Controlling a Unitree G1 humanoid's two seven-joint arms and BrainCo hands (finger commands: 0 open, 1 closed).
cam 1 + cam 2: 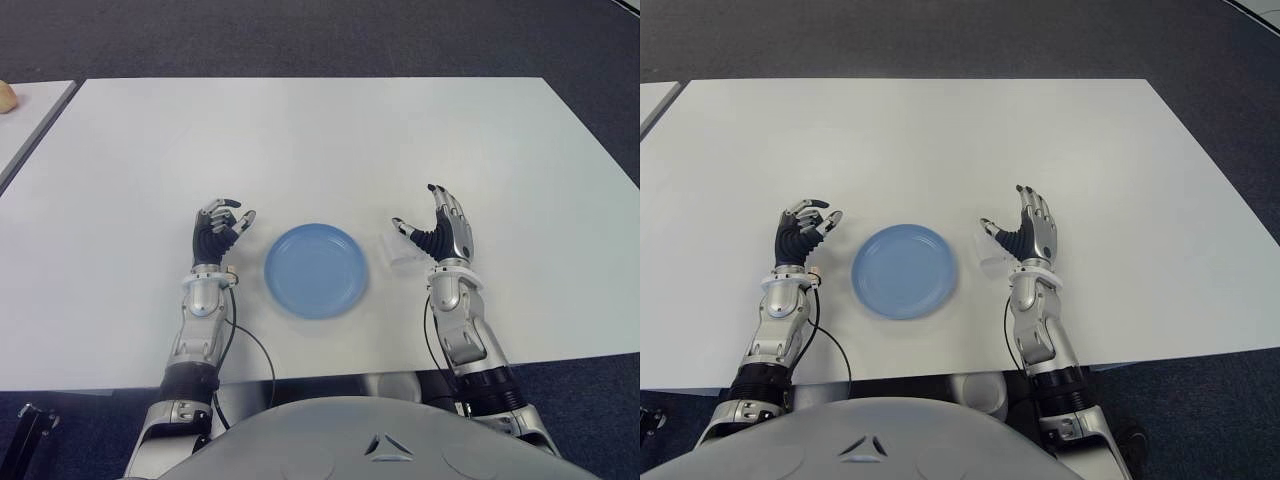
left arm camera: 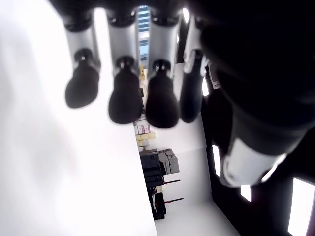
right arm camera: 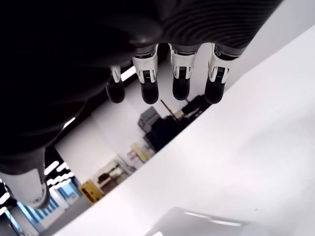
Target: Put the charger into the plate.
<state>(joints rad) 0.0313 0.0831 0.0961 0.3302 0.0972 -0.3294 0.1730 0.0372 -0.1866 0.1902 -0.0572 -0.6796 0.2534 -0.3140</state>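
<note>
A round blue plate (image 1: 316, 270) lies on the white table (image 1: 320, 140) between my two hands. The charger (image 1: 402, 251), a small white block, lies on the table just right of the plate. My right hand (image 1: 425, 215) stands beside it with fingers straight and thumb spread toward it, holding nothing; whether the thumb touches it I cannot tell. In the right wrist view the charger (image 3: 206, 223) shows below the spread fingers (image 3: 180, 83). My left hand (image 1: 225, 222) shows left of the plate, fingers loosely bent, with nothing in it.
A second white table (image 1: 28, 112) adjoins at the far left, with a small pale object (image 1: 6, 96) at its edge. Dark carpet (image 1: 320, 35) surrounds the tables. The table's near edge runs just in front of my body.
</note>
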